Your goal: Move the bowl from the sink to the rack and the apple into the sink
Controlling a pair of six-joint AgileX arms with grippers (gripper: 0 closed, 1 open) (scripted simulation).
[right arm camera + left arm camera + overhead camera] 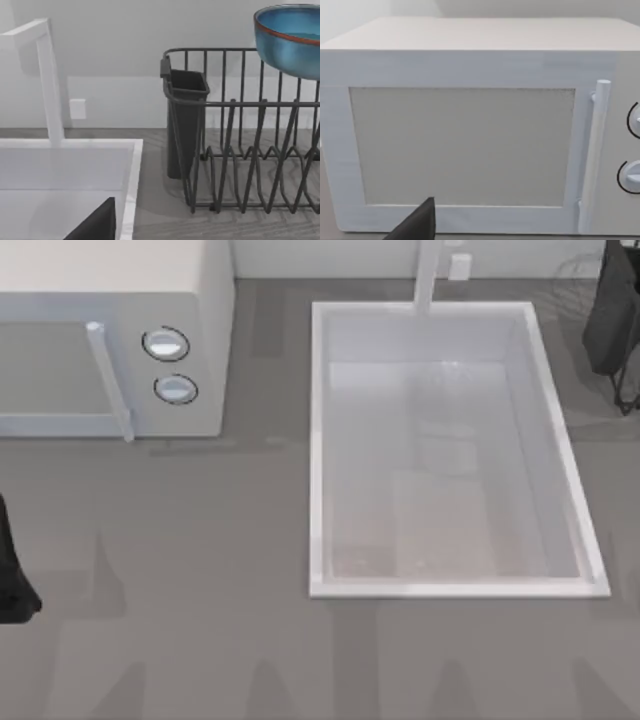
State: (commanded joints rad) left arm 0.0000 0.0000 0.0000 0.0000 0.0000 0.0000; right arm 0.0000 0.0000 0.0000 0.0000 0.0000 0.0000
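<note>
Bowl (290,40) apparently above rack (240,165)

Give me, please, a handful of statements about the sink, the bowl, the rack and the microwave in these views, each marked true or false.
1. The sink holds the blue bowl. False: the basin holds no bowl; in the right wrist view the bowl is up over the wire rack.
2. The microwave sits left of the sink in the top view. True.
3. The microwave door hangs open. False: in the left wrist view it is closed flush, handle upright beside the knobs.
4. A dark cutlery holder hangs on the end of the rack nearer the sink. True.
5. The faucet post stands at the sink's near edge. False: it rises at the far edge, by the wall.
</note>
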